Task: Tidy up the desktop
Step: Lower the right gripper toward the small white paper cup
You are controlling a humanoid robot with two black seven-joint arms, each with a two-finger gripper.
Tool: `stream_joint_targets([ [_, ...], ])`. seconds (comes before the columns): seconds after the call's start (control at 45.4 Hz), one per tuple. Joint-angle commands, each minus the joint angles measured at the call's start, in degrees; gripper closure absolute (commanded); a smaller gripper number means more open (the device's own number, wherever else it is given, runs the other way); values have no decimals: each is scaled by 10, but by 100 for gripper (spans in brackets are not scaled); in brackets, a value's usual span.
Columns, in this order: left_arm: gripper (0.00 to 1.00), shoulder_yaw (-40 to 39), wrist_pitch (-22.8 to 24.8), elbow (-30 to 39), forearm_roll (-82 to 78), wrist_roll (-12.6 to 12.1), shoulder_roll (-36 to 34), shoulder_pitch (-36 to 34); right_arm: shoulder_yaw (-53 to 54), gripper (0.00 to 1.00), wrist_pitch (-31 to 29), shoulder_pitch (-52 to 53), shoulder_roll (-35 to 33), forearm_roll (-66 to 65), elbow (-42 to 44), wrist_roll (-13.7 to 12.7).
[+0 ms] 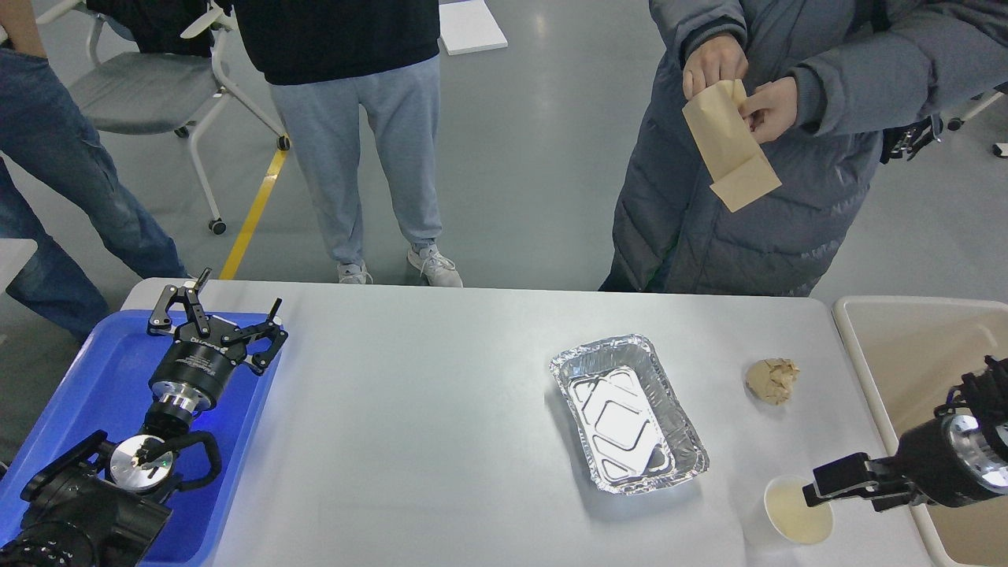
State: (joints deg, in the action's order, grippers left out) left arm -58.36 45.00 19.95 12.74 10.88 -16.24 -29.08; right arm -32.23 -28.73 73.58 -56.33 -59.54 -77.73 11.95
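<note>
The desktop [433, 409] is a pale grey-white tabletop. On its right half lie an empty foil tray [628, 412], a crumpled brown paper ball [772, 379] and a small paper cup [794, 516] near the front edge. My left gripper [224, 298] is open and empty, hovering over the blue tray [87, 378] at the left. My right gripper [820, 482] comes in from the right and sits over the cup's right rim. Its fingers look like one dark block, so its state does not show.
A beige rimmed bin [906, 339] stands off the desktop's right end, under my right arm. Three people stand behind the far edge. One holds a brown paper bag [728, 150]. A wheeled chair [150, 87] is at the back left.
</note>
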Motion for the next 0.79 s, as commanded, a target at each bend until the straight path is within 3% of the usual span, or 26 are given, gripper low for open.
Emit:
stream_joint_targets([
  [0.0, 0, 0, 0, 0, 0, 0, 0, 0, 56, 0, 8, -72, 32, -2, 37, 0],
  [0.595, 0, 0, 0, 0, 0, 0, 0, 0, 57, 2, 32, -112, 70, -2, 87, 3],
  [0.771, 0, 0, 0, 0, 0, -1, 1, 0, 57, 10, 53, -121, 72, -3, 90, 4],
])
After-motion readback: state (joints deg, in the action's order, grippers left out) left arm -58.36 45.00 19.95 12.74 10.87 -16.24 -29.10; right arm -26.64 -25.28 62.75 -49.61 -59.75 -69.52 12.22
